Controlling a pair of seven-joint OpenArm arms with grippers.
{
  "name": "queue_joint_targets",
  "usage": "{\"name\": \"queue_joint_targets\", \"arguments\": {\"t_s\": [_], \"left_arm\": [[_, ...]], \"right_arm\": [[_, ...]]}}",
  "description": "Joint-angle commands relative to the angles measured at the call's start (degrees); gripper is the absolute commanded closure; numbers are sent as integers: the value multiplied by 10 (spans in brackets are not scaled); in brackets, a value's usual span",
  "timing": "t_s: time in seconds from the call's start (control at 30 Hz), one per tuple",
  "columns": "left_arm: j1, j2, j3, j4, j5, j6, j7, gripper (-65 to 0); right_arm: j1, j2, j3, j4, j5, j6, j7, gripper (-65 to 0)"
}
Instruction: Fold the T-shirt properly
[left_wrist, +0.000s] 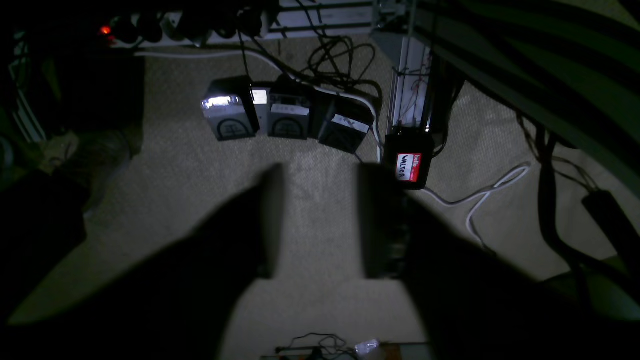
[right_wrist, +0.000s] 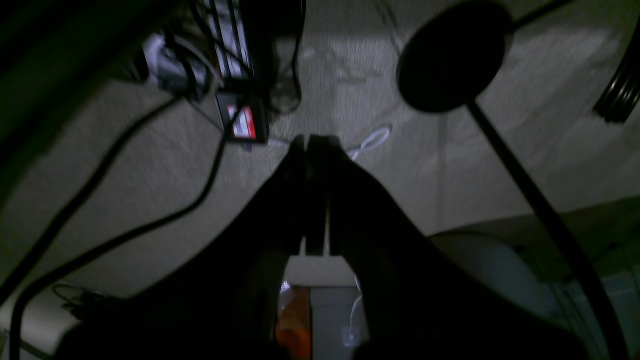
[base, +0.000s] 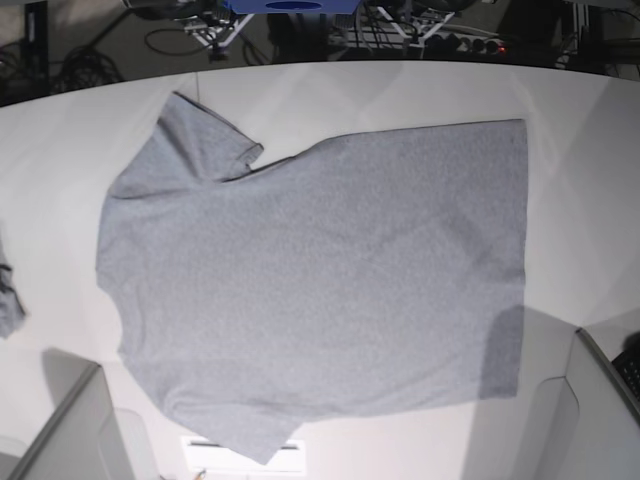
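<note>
The T-shirt (base: 310, 270) lies spread flat on the white table (base: 580, 200), plain heather-grey side up, with its sleeves toward the left and its hem on the right. Both grippers show at the top edge of the base view. In the left wrist view my left gripper (left_wrist: 320, 220) hangs over carpeted floor, its two dark fingers (left_wrist: 270, 225) apart with nothing between them. The right wrist view shows my right gripper (right_wrist: 306, 145) also over the floor, its fingers pressed together and holding nothing. Neither wrist view shows the shirt.
A small grey cloth scrap (base: 8, 295) lies at the table's left edge. Grey arm parts rise at the bottom left (base: 70, 430) and bottom right (base: 600, 400) corners. Power bricks (left_wrist: 285, 117), cables and a labelled box (left_wrist: 409, 165) lie on the carpet below.
</note>
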Motion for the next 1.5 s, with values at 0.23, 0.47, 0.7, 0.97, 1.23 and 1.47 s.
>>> {"name": "queue_joint_targets", "arguments": {"t_s": [0.23, 0.47, 0.7, 0.97, 1.23, 1.47], "left_arm": [[12, -1, 0, -1, 0, 3, 4, -72], [20, -12, 1, -1, 0, 3, 4, 0], [38, -26, 2, 1, 1, 2, -2, 0], [157, -37, 9, 145, 7, 1, -85, 0], [259, -68, 7, 240, 2, 1, -172, 0], [359, -90, 1, 358, 1, 1, -250, 0]], "right_arm": [[-22, 2, -2, -1, -1, 3, -4, 0], [-32, 12, -2, 0, -1, 3, -4, 0], [-85, 26, 1, 90, 1, 3, -6, 0], [-165, 41, 3, 211, 2, 3, -4, 0], [-257, 34, 84, 335, 2, 4, -5, 0], [-345, 22, 189, 504, 2, 4, -8, 0]]}}
